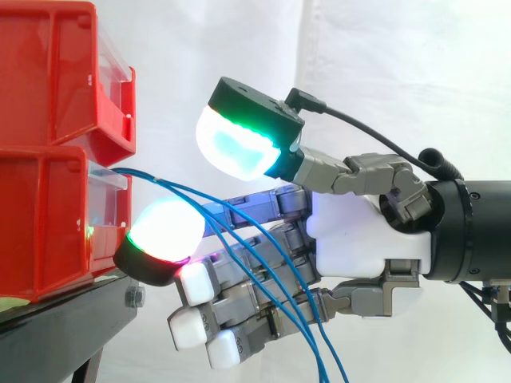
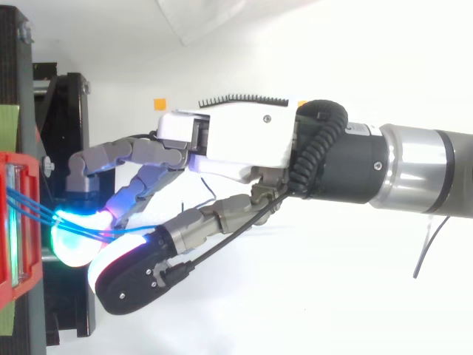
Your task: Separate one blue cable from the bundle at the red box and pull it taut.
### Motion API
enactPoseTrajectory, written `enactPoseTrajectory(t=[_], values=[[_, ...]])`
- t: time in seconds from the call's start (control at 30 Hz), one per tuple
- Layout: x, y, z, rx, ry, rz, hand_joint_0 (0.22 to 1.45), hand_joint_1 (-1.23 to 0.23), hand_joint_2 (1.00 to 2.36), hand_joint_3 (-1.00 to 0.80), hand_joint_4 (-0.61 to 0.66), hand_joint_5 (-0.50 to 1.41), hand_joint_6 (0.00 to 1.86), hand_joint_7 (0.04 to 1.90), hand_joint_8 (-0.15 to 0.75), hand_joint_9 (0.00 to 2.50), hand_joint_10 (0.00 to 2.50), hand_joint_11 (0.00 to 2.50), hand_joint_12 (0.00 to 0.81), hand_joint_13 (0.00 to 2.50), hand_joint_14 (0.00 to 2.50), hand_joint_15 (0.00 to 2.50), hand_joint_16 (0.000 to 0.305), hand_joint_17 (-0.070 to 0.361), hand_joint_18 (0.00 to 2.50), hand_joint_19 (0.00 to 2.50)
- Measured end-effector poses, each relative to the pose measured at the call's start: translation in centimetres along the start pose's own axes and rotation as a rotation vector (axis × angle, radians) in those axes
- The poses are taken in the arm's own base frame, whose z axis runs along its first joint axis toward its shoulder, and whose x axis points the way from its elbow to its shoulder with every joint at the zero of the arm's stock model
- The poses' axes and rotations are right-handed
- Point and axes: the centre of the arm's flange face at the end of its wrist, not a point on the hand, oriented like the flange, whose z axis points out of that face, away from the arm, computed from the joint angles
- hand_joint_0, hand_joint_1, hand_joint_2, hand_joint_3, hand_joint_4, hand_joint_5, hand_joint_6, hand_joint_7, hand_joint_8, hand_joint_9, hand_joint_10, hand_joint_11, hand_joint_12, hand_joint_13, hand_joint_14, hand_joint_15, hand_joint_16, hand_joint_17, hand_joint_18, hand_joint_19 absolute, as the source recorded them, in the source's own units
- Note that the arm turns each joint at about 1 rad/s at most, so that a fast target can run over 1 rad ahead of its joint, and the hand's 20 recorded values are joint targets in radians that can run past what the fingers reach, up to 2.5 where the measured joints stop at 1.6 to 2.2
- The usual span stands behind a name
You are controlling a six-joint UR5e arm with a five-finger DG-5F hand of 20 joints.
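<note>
Thin, limp and probably slick, the blue cables [image 2: 33,209] want a firm pinch just off the red box [image 1: 48,223] — the fingers [image 1: 164,231] of the hand [image 1: 363,235] are spread, holding none.

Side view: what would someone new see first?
The big robot hand in the middle, with glowing pads shining white and green, one high and one low. Then the thin blue cables running from the lower red box on the left, down past the hand.
</note>
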Motion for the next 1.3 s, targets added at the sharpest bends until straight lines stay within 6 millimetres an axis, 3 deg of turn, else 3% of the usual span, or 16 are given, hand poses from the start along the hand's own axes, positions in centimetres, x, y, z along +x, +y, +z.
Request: enactPoseTrajectory(t=[0.3, 0.77, 1.3], values=[[-0.51, 0.39, 0.21, -0.007, 0.000, 0.004, 0.58, -0.57, 1.00, -0.46, 0.13, -0.13, 0.52, 1.30, 0.286, 0.84, 0.02, 0.78, 0.358, 0.84, 0.02, 0.55, 0.040, 0.090, 0.64, 0.60], [-0.97, 0.82, 0.33, 0.001, 0.008, 0.000, 0.61, -0.47, 1.01, -0.40, 0.12, -0.16, 0.68, 1.11, 0.293, 0.89, 0.02, 0.82, 0.361, 0.86, 0.02, 0.56, 0.040, 0.091, 0.66, 0.61], [-1.03, 0.93, 0.39, -0.001, 0.008, 0.000, 0.62, -0.65, 1.02, -0.20, 0.13, -0.21, 0.84, 0.99, 0.294, 0.89, 0.02, 0.90, 0.364, 0.88, 0.02, 0.58, 0.041, 0.092, 0.67, 0.61]])
